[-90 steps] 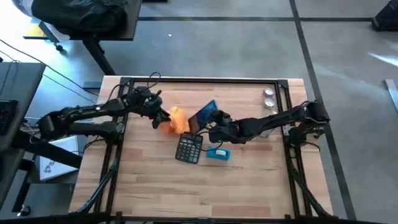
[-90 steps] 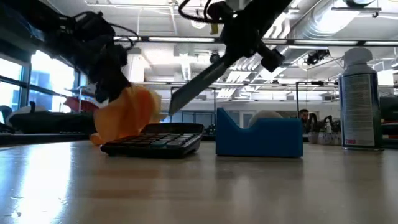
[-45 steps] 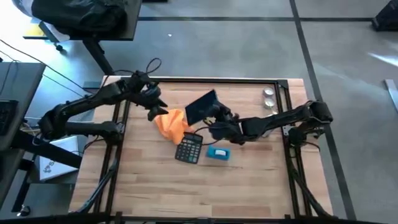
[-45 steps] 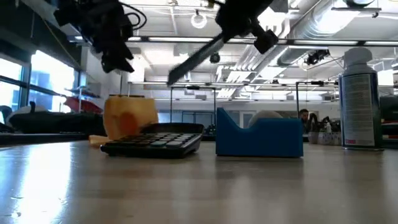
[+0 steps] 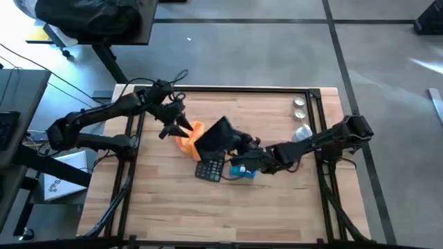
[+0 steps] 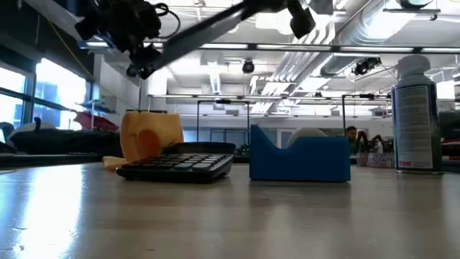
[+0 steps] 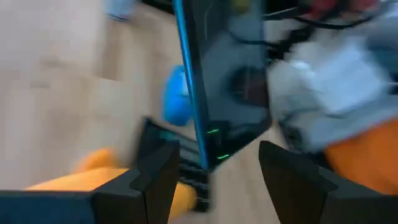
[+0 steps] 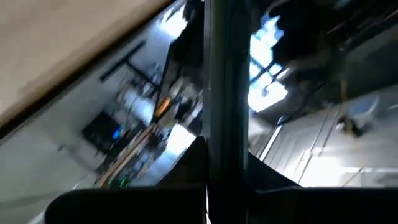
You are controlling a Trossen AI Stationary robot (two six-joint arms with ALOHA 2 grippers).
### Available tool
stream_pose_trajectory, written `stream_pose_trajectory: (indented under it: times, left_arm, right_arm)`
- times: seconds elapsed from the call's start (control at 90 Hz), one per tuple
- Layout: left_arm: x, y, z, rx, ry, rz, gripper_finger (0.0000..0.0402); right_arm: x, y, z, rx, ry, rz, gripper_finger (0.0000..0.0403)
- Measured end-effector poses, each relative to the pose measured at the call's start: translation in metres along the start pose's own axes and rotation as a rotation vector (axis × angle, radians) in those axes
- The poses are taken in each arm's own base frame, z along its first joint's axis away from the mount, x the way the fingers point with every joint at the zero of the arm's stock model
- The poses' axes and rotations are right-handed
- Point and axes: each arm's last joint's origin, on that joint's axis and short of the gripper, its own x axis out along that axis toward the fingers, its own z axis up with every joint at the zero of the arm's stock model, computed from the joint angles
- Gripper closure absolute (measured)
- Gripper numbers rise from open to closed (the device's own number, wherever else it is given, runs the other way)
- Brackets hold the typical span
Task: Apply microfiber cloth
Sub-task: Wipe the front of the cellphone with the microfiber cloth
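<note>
**Orange cloth on the counter, tablet held in the air**

Just below the left hand (image 5: 178,125) lies the microfiber cloth (image 5: 190,136), a crumpled orange heap on the wooden counter (image 5: 277,200). In the left wrist view the hand's two dark fingers (image 7: 152,180) stand apart with nothing between them, and orange fabric shows just past them. In the low view this hand (image 6: 140,63) hangs above the cloth (image 6: 149,134), clear of it.

On the far side of the cloth from the left hand, the right hand (image 5: 239,142) is clamped on the edge of a dark tablet slab (image 5: 214,135), which it holds tilted in the air; in the right wrist view the slab's edge (image 8: 227,93) runs straight out from between that hand's fingers. The slab overlaps the cloth's edge as seen from above.

Beneath the right hand sit a black calculator (image 5: 210,168) and a blue tape dispenser (image 5: 243,171), side by side on the counter. The cloth touches the calculator's far end. A spray can (image 6: 417,115) stands well off to one side.
</note>
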Motion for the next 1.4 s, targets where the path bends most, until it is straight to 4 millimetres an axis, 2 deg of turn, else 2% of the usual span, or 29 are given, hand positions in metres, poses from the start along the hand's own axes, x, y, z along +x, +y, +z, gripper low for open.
stream_pose_trajectory:
  times: [0.1,0.267,0.378,0.611,1.0,1.122,1.4]
  left_arm:
    - [0.016,0.005,-0.002,-0.036,0.032,-0.134,0.0201]
    - [0.045,0.016,-0.009,-0.085,0.118,-0.194,0.0201]
    - [0.057,0.018,-0.012,-0.088,0.144,-0.234,0.0201]
    - [0.063,0.014,-0.011,-0.048,0.14,-0.307,0.0201]
    - [0.071,0.009,-0.001,0.001,0.102,-0.311,0.0205]
    - [0.071,0.009,-0.002,-0.007,0.103,-0.321,0.0231]
    - [0.07,0.008,-0.002,0.015,0.101,-0.345,0.0327]
  right_arm:
    - [-0.003,-0.001,0.002,-0.007,-0.014,-0.012,0.0403]
    - [-0.002,-0.007,0.0,0.033,-0.01,-0.048,0.0403]
    - [-0.002,-0.008,0.0,0.033,0.0,-0.047,0.0403]
    - [0.0,-0.006,-0.001,0.02,0.001,-0.035,0.0403]
    - [0.0,-0.006,-0.001,0.019,0.002,-0.036,0.0403]
    - [0.0,-0.006,-0.001,0.02,0.003,-0.037,0.0403]
    - [0.0,-0.006,-0.001,0.026,0.007,-0.038,0.0403]
